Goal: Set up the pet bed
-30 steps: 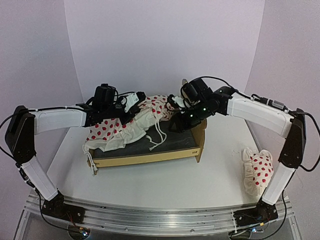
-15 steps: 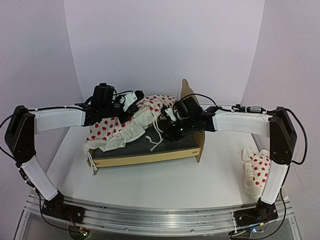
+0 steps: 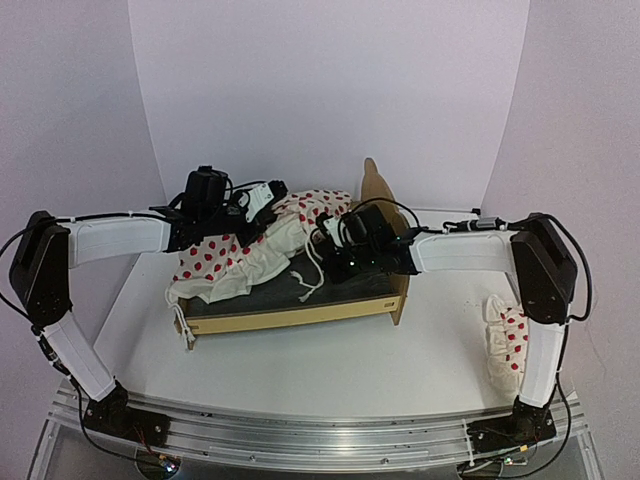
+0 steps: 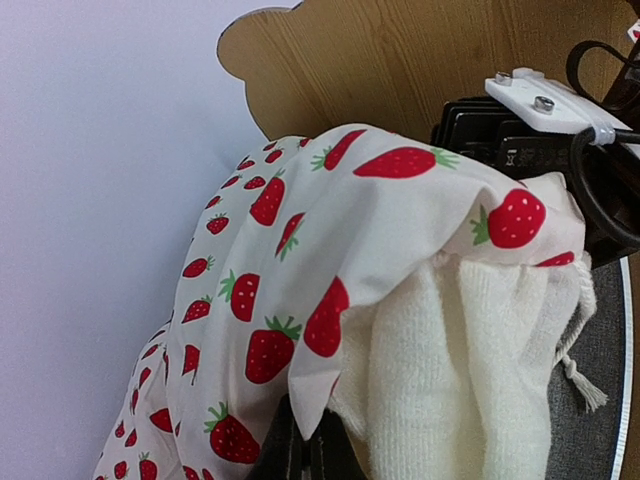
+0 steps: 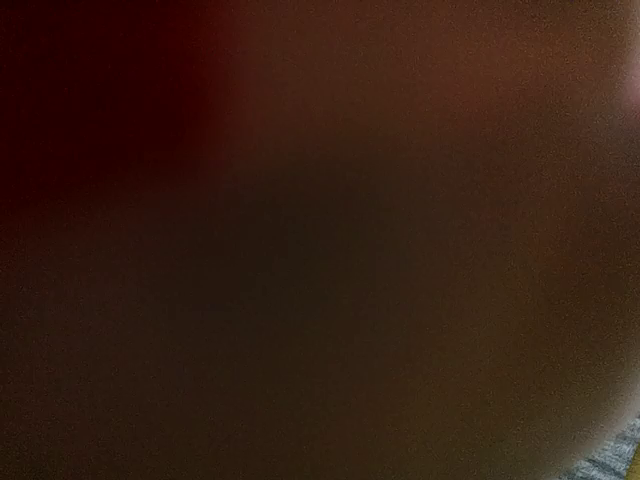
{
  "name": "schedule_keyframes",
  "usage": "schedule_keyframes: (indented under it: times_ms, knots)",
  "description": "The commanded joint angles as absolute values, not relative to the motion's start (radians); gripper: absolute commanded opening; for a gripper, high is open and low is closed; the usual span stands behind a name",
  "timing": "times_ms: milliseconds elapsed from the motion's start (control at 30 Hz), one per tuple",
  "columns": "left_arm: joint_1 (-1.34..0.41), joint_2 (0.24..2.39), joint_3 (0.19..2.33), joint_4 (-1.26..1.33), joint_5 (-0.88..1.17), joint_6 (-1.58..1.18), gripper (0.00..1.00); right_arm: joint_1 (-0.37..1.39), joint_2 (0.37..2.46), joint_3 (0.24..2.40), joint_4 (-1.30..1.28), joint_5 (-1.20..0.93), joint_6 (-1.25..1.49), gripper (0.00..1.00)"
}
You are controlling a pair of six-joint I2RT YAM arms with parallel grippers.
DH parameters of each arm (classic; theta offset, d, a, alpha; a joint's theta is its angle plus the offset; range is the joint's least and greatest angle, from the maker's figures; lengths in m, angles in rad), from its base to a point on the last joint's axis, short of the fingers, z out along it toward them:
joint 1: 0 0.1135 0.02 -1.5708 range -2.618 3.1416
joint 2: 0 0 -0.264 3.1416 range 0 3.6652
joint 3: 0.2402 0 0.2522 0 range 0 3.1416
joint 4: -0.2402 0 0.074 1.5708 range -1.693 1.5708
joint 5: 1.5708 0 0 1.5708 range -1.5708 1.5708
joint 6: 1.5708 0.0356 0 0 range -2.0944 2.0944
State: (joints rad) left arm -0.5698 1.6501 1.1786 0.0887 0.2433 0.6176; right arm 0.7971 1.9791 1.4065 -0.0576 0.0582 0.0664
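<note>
One bed (image 3: 300,316), one duvet (image 3: 258,263), and one pillow (image 3: 516,342) sitting off to the right. Left gripper (image 4: 305,452) is pinching the duvet. Right gripper (image 3: 336,257) is clenching shut in its folds, can't tell on what.

High rear overview; left wrist close-up on pet bed (image 4: 420,60); right wrist dark

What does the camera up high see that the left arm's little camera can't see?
Only the top view shows most of the left arm and right arm, the whole pet bed on the table, and the little dotted pillow lying apart from it. Only the left wrist view shows that the duvet has strawberries with green leaves, and a fluffy white underside. Both show the duvet, the wooden headboard and the grey base.
</note>
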Motion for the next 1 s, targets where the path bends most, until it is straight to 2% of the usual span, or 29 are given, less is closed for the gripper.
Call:
schedule_keyframes:
  times_ms: [0, 100, 267, 467, 967]
  knots:
    - [-0.554, 1.605, 1.190, 0.134, 0.254, 0.594, 0.00, 0.800, 1.875, 1.349, -0.008, 0.088, 0.066, 0.00]
    - [-0.554, 1.604, 1.184, 0.138, 0.263, 0.594, 0.00, 0.800, 1.786, 1.309, -0.062, 0.121, 0.069, 0.00]
    - [-0.554, 1.603, 1.178, 0.125, 0.314, 0.595, 0.00, 0.803, 1.701, 1.380, -0.384, 0.172, 0.081, 0.00]
    - [-0.556, 1.609, 1.173, 0.110, 0.390, 0.593, 0.00, 0.814, 1.648, 1.441, -0.627, 0.192, 0.125, 0.00]
    - [-0.557, 1.604, 1.162, 0.102, 0.399, 0.599, 0.00, 0.815, 1.734, 1.497, -0.727, 0.192, 0.148, 0.00]
